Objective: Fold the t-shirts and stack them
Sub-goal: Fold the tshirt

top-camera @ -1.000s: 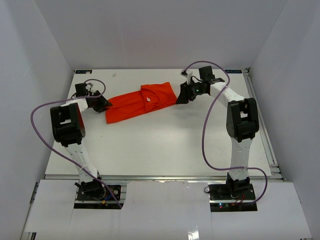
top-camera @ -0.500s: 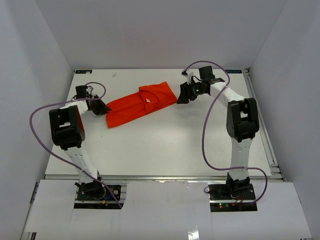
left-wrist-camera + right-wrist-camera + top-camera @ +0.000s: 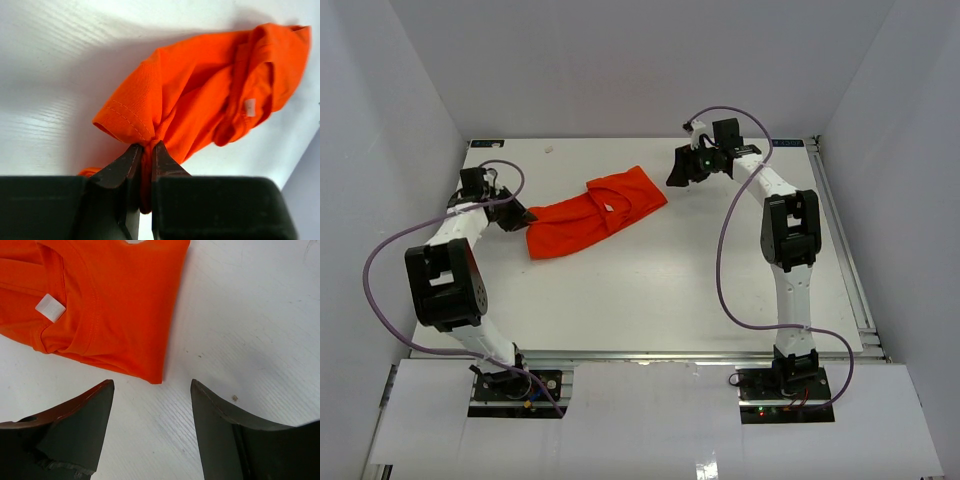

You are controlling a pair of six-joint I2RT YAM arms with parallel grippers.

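Note:
The orange-red t-shirt [image 3: 595,210] lies folded lengthwise as a long strip across the back of the table. My left gripper [image 3: 523,217] is shut on its left end, and the left wrist view shows the cloth [image 3: 200,100] bunched between the jaws [image 3: 147,146]. My right gripper [image 3: 676,172] is open and empty, just right of the shirt's collar end. In the right wrist view the shirt corner [image 3: 110,300] with its white neck label lies just ahead of the open gripper [image 3: 152,382], apart from it.
The white table [image 3: 650,290] is boxed in by white walls on three sides. Purple cables loop off both arms above the table.
My right gripper has let go of the shirt's right end and moved away toward the back of the table. My left gripper has dragged the shirt slightly to the left.

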